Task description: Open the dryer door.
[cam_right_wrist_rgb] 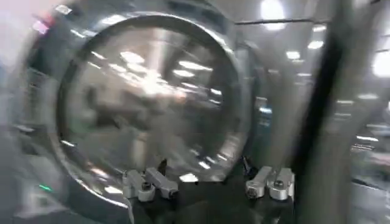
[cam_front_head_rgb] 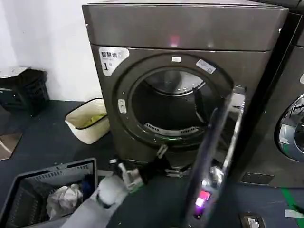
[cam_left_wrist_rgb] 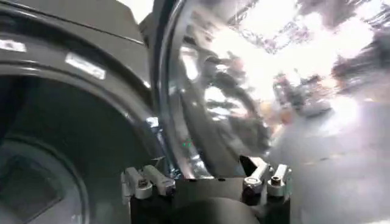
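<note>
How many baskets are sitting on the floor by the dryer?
2. A cream basket sits left of the dryer, by the wall. A grey basket holding laundry sits nearer, at front left. Others could be hidden.

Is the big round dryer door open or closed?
Open. The dryer door swings out edge-on, baring the drum hole of the dryer.

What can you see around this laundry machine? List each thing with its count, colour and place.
dryer: one, dark grey-bronze, centre
dryer door: one, chrome-ringed, swung open to the right
neighbouring machine: one, dark, right edge
basket: one, cream, floor left of dryer
crate: one, grey, lower left
clothes: a pile, pale, in the crate
left gripper: one, black, low before the opening, jaws open
right gripper: one, black, facing the door glass, jaws open
</note>
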Controlling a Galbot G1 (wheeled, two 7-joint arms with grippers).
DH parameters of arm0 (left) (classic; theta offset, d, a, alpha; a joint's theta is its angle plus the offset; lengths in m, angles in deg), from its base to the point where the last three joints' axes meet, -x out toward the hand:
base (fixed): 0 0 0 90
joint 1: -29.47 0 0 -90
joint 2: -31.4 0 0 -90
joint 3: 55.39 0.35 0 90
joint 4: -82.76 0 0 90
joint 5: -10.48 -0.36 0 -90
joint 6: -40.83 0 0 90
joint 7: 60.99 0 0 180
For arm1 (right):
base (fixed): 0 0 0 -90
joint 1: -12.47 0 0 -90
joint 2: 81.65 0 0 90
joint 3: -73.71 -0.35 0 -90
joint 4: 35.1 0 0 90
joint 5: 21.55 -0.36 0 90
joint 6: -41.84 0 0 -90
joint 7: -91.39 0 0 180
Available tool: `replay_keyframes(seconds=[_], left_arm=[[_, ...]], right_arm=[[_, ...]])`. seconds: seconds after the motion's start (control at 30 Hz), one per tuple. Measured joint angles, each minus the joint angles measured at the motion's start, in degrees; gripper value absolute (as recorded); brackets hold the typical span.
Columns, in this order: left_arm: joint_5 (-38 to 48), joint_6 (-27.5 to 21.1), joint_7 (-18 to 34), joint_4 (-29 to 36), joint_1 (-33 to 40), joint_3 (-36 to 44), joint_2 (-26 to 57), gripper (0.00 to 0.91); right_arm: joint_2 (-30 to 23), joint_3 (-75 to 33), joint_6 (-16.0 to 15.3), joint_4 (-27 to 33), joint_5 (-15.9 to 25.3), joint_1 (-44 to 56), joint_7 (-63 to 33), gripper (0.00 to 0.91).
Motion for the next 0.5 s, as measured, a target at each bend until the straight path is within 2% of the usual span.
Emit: replay_keyframes(seconds=[0.1, 0.17, 0.4, 0.5], left_arm=[[0.0, 0.2, 0.2, -1.8, 2.9, 3.0, -1.3, 0.907], [0.0, 0.2, 0.4, -3.2, 4.8, 5.1, -2.1, 0.907], [0.5, 0.4, 0.9, -7.7, 10.5, 11.7, -5.9, 0.907], [-0.2, 0.5, 1.8, -9.6, 12.3, 14.1, -7.7, 0.907]], right_arm=[[-4.0, -3.8, 3.4, 0.2, 6.0, 1.3, -11.8, 0.907], [-6.6, -5.8, 3.1, 0.4, 10.3, 2.0, -20.7, 0.907], [-15.1, -14.1, -2.1, 2.6, 22.6, 0.5, -51.1, 0.907], [-17.6, -17.1, -5.4, 4.4, 28.8, -1.1, -63.6, 0.907]])
